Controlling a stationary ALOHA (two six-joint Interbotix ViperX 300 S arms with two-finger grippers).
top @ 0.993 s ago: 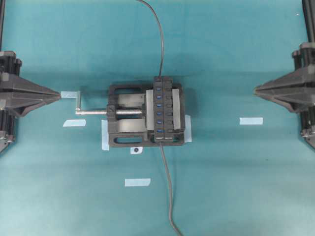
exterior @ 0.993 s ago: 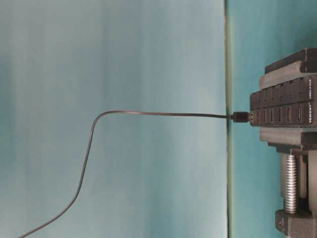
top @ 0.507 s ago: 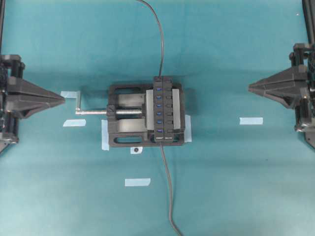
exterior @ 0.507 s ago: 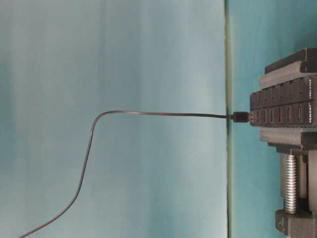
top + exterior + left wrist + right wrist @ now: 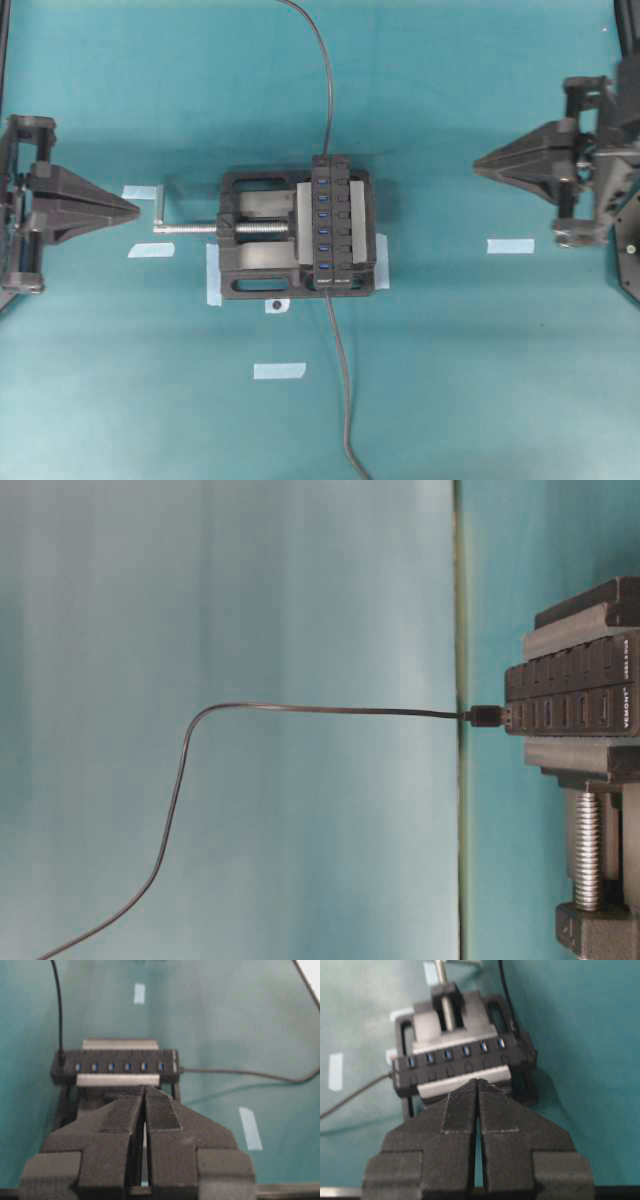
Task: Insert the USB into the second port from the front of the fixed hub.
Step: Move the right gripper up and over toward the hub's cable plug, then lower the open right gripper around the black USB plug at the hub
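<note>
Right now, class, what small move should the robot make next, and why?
Probably open the right claw and ease it toward the fixed hub. Both it and the left claw are shut, empty and apart from the hub, and the USB at the hub's end is ungripped.

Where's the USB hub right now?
In the overhead view the hub sits mid-table, clamped in the black vise at its right side, with a cable at each end.

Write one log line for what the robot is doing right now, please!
left tool: shut, empty | right tool: shut, empty | fixed hub: clamped in vise | USB: untouched
</note>
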